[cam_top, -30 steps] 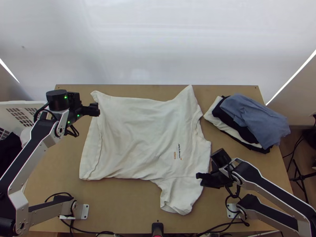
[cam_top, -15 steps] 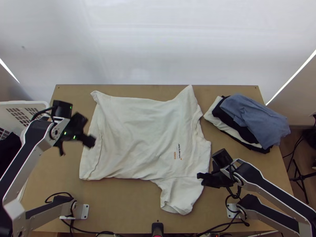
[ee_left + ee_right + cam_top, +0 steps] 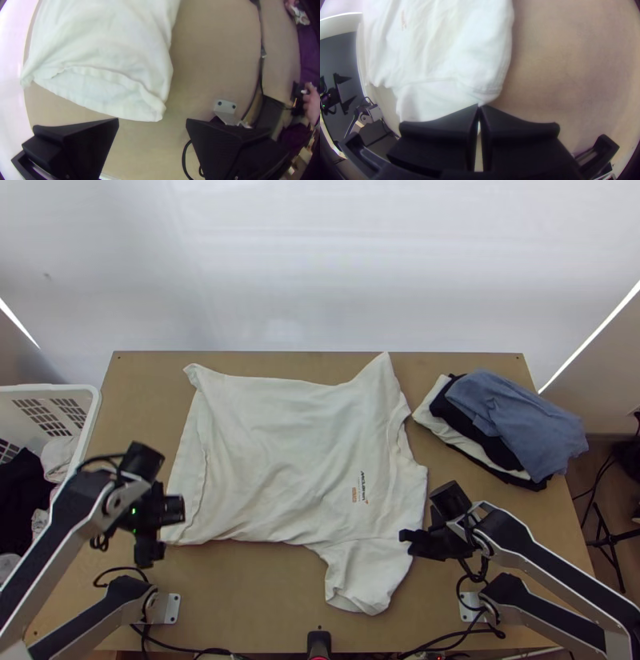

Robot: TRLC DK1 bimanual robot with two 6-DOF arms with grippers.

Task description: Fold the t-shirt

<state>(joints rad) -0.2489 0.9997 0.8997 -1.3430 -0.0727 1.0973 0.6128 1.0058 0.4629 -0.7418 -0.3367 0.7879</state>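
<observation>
The white t-shirt (image 3: 288,452) lies spread on the table (image 3: 256,596), lightly wrinkled, the same as in the earlier frames, a sleeve (image 3: 364,580) toward the near side and its open hem along the left. The left gripper (image 3: 163,530) has come from the hem's far corner to its near corner; its fingers are parted and it has nothing in its grasp. The right gripper (image 3: 408,542) has kept its place at the shirt's near right edge, clenched on a bit of cloth. A far right corner points almost to the table's far edge. Left of the shirt is a bare strip, then the basket (image 3: 98,400); bare wood also runs along the near side. The pile of clothes (image 3: 512,420) sits at far right, its left tip just beside the shirt.
</observation>
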